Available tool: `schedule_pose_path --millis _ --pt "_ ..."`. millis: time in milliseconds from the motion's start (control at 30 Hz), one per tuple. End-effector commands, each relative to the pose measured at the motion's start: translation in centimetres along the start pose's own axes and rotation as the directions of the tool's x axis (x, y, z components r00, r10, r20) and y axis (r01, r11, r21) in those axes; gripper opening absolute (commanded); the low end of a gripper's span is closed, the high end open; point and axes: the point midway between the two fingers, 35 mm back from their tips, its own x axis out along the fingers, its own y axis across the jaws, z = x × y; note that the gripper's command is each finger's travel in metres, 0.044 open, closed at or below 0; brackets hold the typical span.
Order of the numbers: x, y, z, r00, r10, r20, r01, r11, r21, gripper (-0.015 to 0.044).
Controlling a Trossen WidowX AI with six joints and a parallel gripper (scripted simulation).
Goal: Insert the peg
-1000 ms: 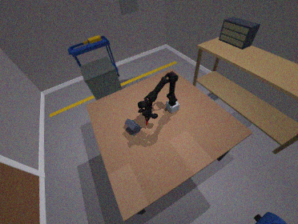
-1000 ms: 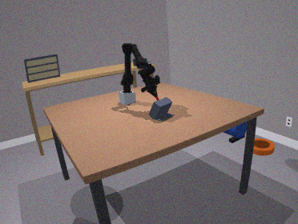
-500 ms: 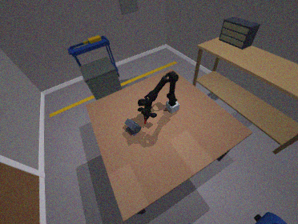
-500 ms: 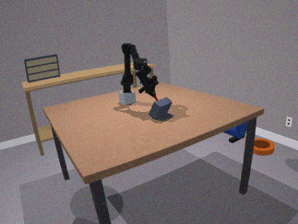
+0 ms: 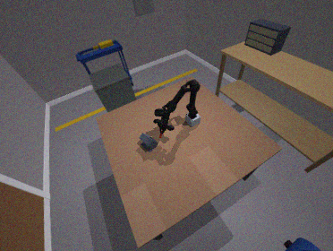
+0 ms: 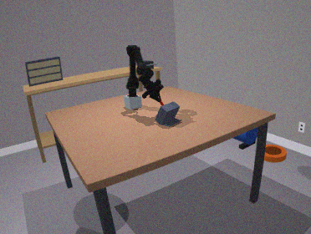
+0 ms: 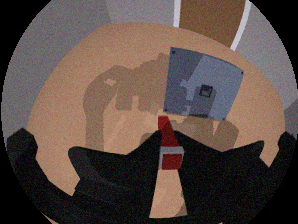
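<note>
- One step looks done: red peg is off the table and clamped in the gripper, fingers narrow on it, dark jaw shapes either side at bottom centre of wrist view.
- Peg sticks out fwd from the jaws; its tip points toward upper centre of wrist frame, just below the panel.
- Panel = blue-grey sloped block, upper right of centre in wrist view. Small dark hole sits in its face, right of & above peg tip. Looks squarish, but too blurred to be sure.
- Exterior view: gripper hangs just above-left of the panel, mid-frame; peg shows as a short red streak slanting down toward the panel's top edge. Close, but can't tell if touching; prob. not.
- Top view: arm reaches from its grey base at centre-right down-left to the panel; peg a red fleck just upper right of the block.
- Judged progress: approx. halfway. Pick-up done, carry to the panel nearly done.
- Left to do: line up peg axis w/ the hole, since tip seems offset to the left of it in wrist view; match flat sides if it has any (can't tell peg x-section from here); push to the bottom; release; back away.
- Nothing in the hole yet, as far as visible.
</note>
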Motion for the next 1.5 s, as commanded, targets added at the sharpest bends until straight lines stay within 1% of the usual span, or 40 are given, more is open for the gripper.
schedule_pose_path --millis 0,1467 --pt "-0.1 -0.2 -0.1 1.000 -0.003 0.020 0.003 1.000 0.011 0.0000" --pt "-2.9 -3.8 -1.5 0.956 -0.099 0.278 0.082 0.994 0.072 0.0000"
